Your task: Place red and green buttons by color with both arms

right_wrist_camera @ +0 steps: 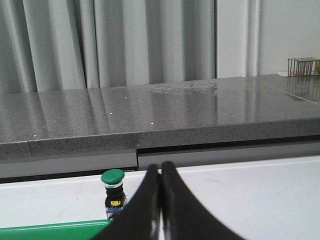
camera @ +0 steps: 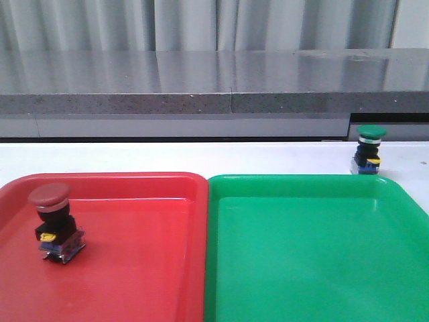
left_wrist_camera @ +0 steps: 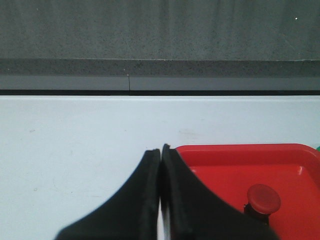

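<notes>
Front view: red button (camera: 55, 222) stands upright inside the red tray (camera: 134, 268), near its left side. Green button (camera: 369, 149) stands on the white table (camera: 201, 157), just beyond the far right corner of the green tray (camera: 315, 255). No arm visible here.

Left wrist view: left gripper (left_wrist_camera: 160, 152) pressed together, holding nothing; red button (left_wrist_camera: 263, 199) sits in the red tray, beside the fingers, apart from them.

Right wrist view: right gripper (right_wrist_camera: 160, 167) together, empty; green button (right_wrist_camera: 113, 193) stands near the fingers, beyond the green tray's rim.
</notes>
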`<state>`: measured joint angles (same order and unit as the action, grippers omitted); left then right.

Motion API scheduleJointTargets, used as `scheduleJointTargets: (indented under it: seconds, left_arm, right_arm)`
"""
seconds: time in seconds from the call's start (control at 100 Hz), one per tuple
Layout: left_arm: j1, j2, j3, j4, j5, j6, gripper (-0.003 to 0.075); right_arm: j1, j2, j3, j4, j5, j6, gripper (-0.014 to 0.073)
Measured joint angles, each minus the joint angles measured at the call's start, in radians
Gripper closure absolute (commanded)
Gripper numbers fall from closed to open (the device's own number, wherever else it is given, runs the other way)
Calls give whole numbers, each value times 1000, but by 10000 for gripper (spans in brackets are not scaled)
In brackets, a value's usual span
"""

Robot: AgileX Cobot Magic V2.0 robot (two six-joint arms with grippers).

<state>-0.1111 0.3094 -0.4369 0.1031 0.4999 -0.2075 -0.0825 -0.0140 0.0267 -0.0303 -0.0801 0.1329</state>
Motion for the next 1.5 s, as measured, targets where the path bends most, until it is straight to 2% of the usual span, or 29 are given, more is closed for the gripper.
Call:
scheduleJointTargets:
  seconds: [0.3, 0.46, 0.69, 0.79, 1.5]
  left_arm:
    - [0, -288, 182, 49, -18, 1, 741]
    - [0, -314, 290, 43, -149, 2, 741]
    - [23, -314, 435, -80, -360, 82, 741]
    - [37, -314, 439, -103, -405, 96, 741]
    - [39, -314, 439, -108, -408, 101, 741]
  right_arm:
    - [0, 0, 0, 0, 0, 0, 651]
    - [0, 0, 0, 0, 0, 0, 651]
    - [0, 0, 0, 0, 0, 0, 651]
    - [0, 0, 0, 0, 0, 0, 651]
    - [0, 0, 0, 0, 0, 0, 651]
